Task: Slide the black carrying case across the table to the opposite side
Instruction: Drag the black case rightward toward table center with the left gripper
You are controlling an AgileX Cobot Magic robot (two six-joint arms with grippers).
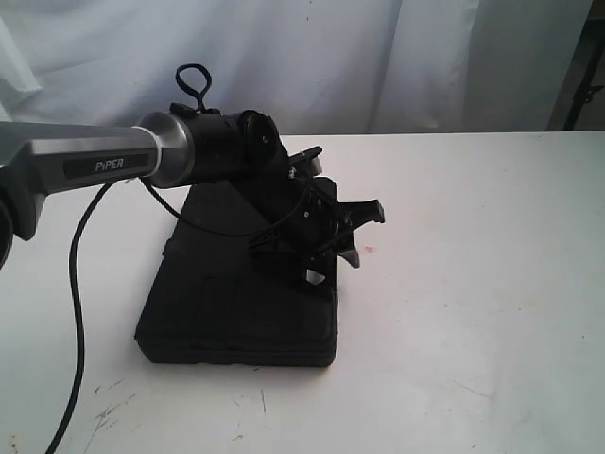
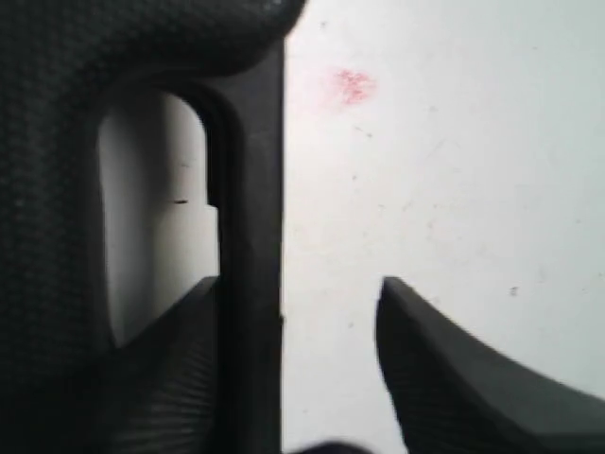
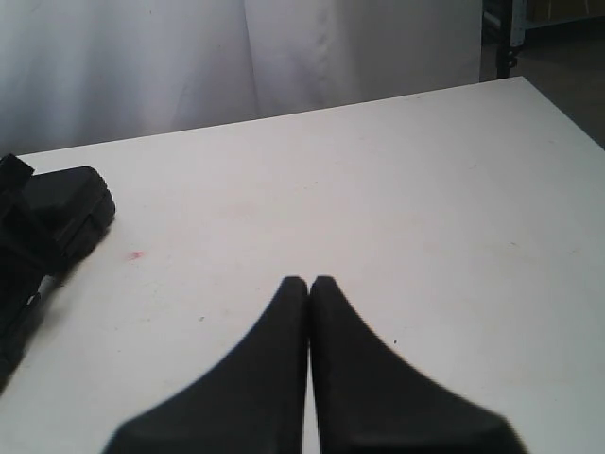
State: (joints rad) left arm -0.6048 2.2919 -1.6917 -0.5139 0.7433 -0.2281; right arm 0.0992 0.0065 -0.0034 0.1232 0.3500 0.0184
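My left arm (image 1: 104,161), a silver tubular forearm ending in a black wrist, reaches in level from the left, and the wrist bends downward. Its black two-fingered left claw (image 1: 362,232) points down with its fingers (image 2: 454,378) spread, a clear gap between them. My black right claw (image 3: 309,284) angles forward and down, its two fingers pressed flat together, tips touching

Brand word: "PiPER", in white letters.
Stands on: a dark strip (image 1: 111,165) set into the grey forearm tube of the left arm (image 1: 57,156).
Reading direction: along the tube, left to right in the exterior view, tilted slightly upward.
Other lettering: nothing can be read in either wrist view.
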